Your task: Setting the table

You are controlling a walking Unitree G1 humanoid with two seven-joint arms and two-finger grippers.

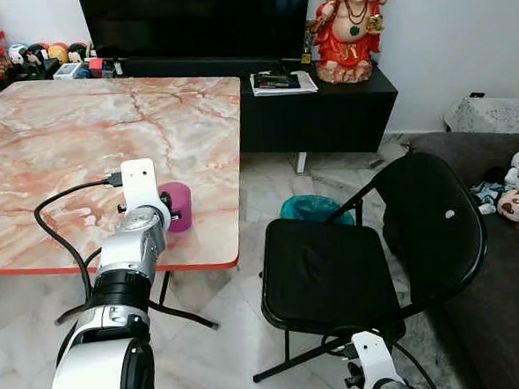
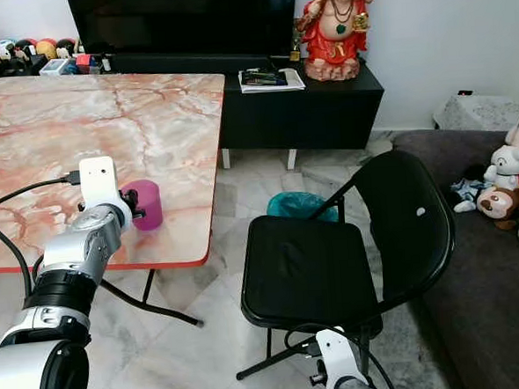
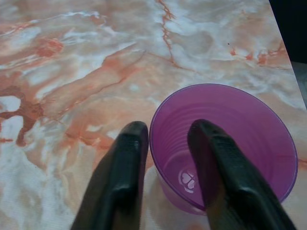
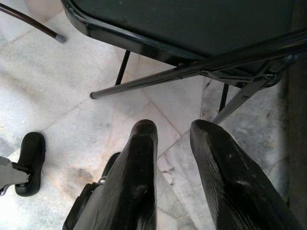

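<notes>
A purple plastic cup (image 1: 180, 205) stands upright near the front right corner of the marble-patterned table (image 1: 80, 135). My left gripper (image 3: 168, 129) is at the cup (image 3: 230, 143), straddling its rim: one black finger (image 3: 211, 158) is inside the cup and the other (image 3: 124, 163) is outside its wall. The fingers stand apart, and the cup is empty. My right gripper (image 4: 172, 127) hangs open low by the chair, over the floor, with nothing between its fingers.
A black folding chair (image 1: 335, 269) stands to the right of the table's corner, with a teal bag (image 1: 313, 209) on the floor behind it. Behind the table are a black TV stand (image 1: 325, 111) and a red statue (image 1: 348, 30); a sofa (image 1: 503, 285) with plush toys is at right.
</notes>
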